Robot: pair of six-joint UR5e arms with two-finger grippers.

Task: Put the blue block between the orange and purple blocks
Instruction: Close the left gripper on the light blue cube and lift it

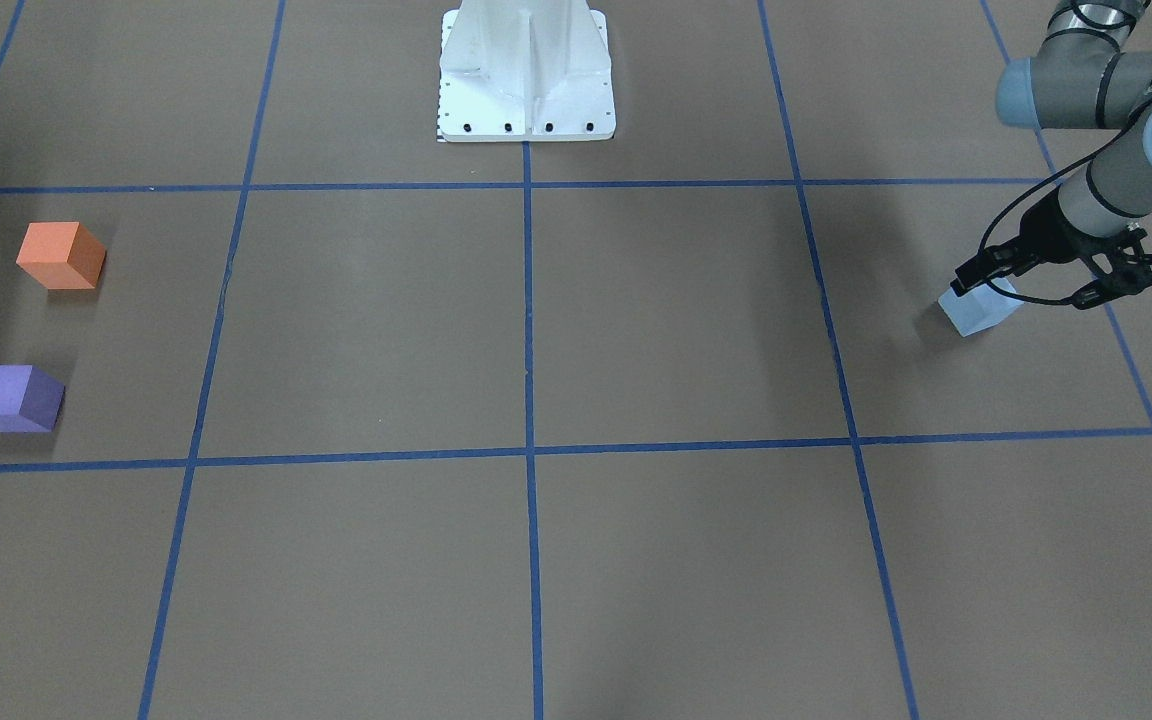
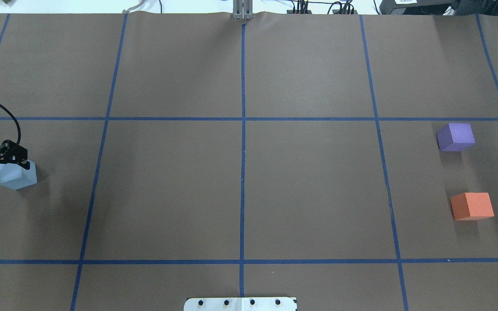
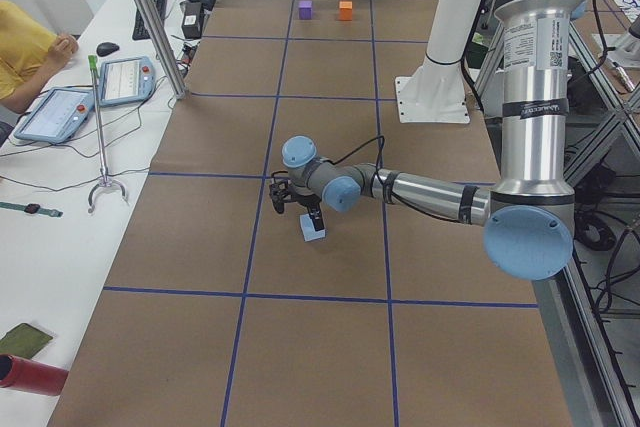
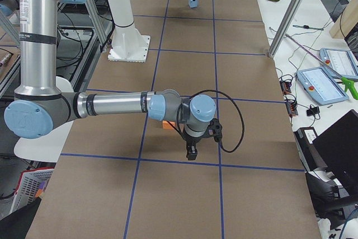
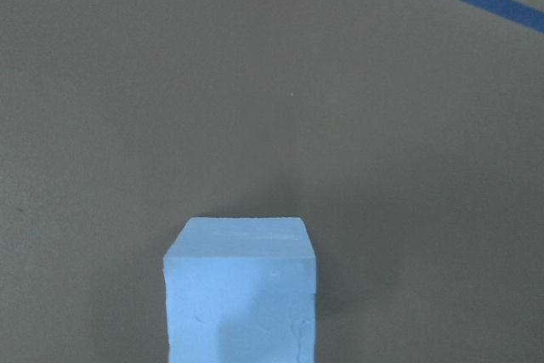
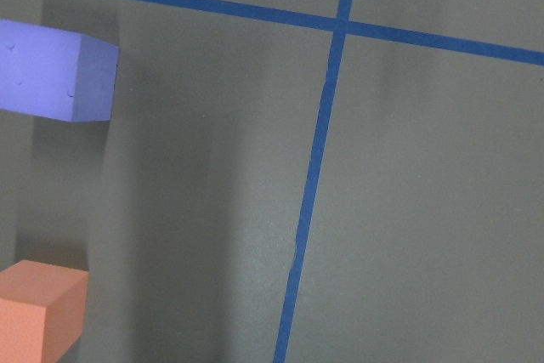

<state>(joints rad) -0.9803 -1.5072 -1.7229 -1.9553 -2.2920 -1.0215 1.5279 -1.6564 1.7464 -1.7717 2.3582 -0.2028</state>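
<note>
Right arm [image 4: 112, 104], nearest in the right-side view, reaches low over the table [image 1: 676, 330]. Its pincer [image 4: 191, 155] points down close by the orange block [image 1: 61, 256]; it is open. Left arm [image 1: 1116, 180] stretches to the table's opposite end, its pincer [image 1: 981, 278] down at the top of the blue block [image 1: 979, 310]; it is open and has no grip. That block sits on the table, well apart from the orange block and the purple block [image 1: 14, 398], which lie near each other.
</note>
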